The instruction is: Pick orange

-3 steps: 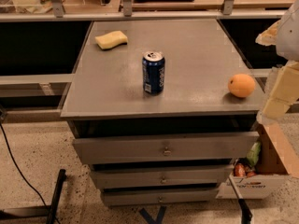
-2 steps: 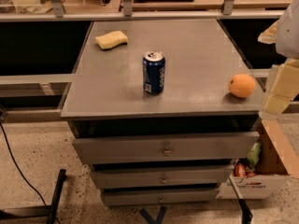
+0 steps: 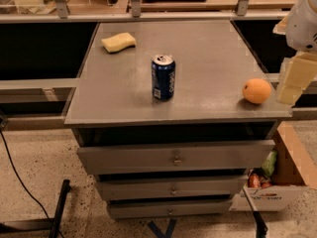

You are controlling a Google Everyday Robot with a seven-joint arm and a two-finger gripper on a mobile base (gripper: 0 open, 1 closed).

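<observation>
My end effector (image 3: 293, 79), a set of pale yellow blocks under a rounded white arm housing (image 3: 304, 19), hangs at the right edge of the frame, partly cut off by the border and just off the right rim of the flat grey metal bench (image 3: 213, 48). It is open. The small round orange with smooth matte skin (image 3: 256, 90) rests on the bench top near its front right corner, just left of my end effector, with a thin strip of grey surface showing between the two. A blue cylindrical soda can (image 3: 163, 77) stands upright near the middle of the frame, well to the left of the orange. A pale yellow rectangular sponge (image 3: 118, 41) lies flat towards the upper left of the bench top, well apart from both. Below the top, three grey metal drawers (image 3: 173, 157) are stacked one under another, each with a small knob at its centre. In the lower right of the frame an open cardboard box (image 3: 290, 182) holding colourful packets sits on the speckled floor (image 3: 39, 157) beside the drawers. A thin black cable (image 3: 15, 167) curves across the floor at the lower left.
</observation>
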